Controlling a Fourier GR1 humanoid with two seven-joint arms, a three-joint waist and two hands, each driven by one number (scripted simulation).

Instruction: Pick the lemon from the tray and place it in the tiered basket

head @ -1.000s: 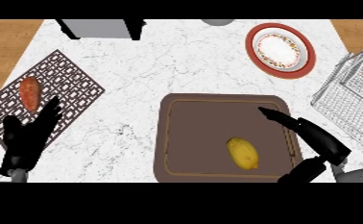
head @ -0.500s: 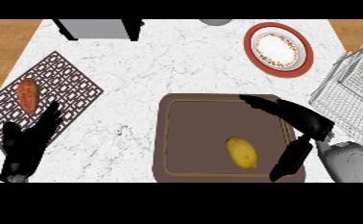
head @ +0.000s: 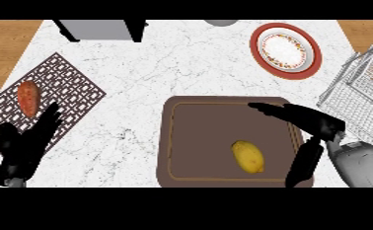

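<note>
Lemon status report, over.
Right hand open, fingers spread over the tray, not touching the lemon. Left hand open, resting at lower left. Lemon on tray, basket at right, right hand between.

Right hand [head: 315, 130] at lower right, fingers and thumb spread open. Left hand [head: 25, 145] open at lower left.

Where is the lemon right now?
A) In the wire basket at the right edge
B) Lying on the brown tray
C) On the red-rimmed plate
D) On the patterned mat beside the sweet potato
B: the lemon lies on the brown tray, with the right hand open beside it and not holding it.
</note>
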